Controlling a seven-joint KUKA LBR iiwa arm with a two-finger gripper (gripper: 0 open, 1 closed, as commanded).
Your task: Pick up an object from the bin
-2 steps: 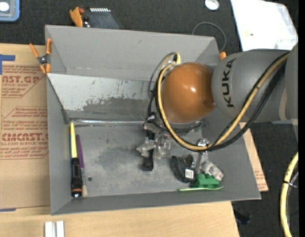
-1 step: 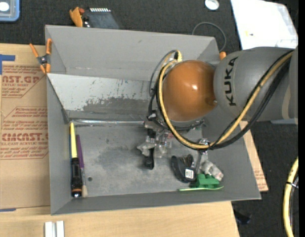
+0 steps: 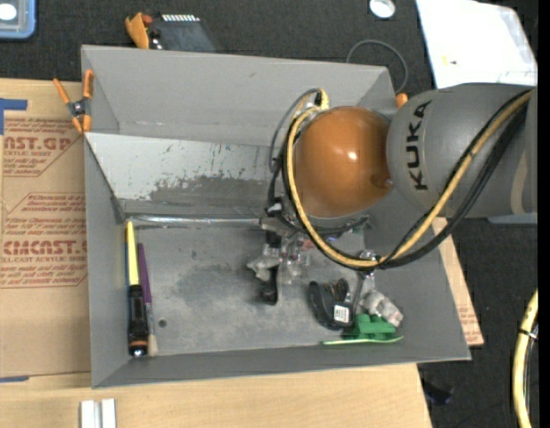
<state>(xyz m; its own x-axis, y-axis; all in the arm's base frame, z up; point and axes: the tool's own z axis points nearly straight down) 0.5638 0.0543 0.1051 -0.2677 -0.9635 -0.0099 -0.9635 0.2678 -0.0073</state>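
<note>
Two slim tools line the left wall of the grey metal bin (image 3: 168,96): a yellow one with a black handle at its near end, and a purple one beside it. Both look light and stiff. Lying flush against the wall, however, they leave little room for a grip across the barrel.

At mid-bin the gripper (image 3: 273,279), hanging beneath the arm's rounded orange cover (image 3: 337,159), stands low over bare, scuffed floor. Nothing is seen in its grasp, and whether it is open or closed cannot be told from this angle.

Just to its right, toward the near right corner, lies the closest candidate, a small black curved plastic piece with a white label (image 3: 331,302). It appears hard, light and somewhat glossy, so it is probably slippery on its rounded back. The narrow middle of the curve, with free floor on either side, looks the soundest place to take hold.

Touching it on the near side is a flat green plastic piece (image 3: 373,330), thin and lying low against the floor, which would likely be awkward to get under. Beside that, farthest right, sits a small clear-and-white plastic item (image 3: 384,310). Its shape is hard to make out, and it seems light enough to skitter if nudged. These three things crowd together, so closing on one may well disturb its neighbours.
</note>
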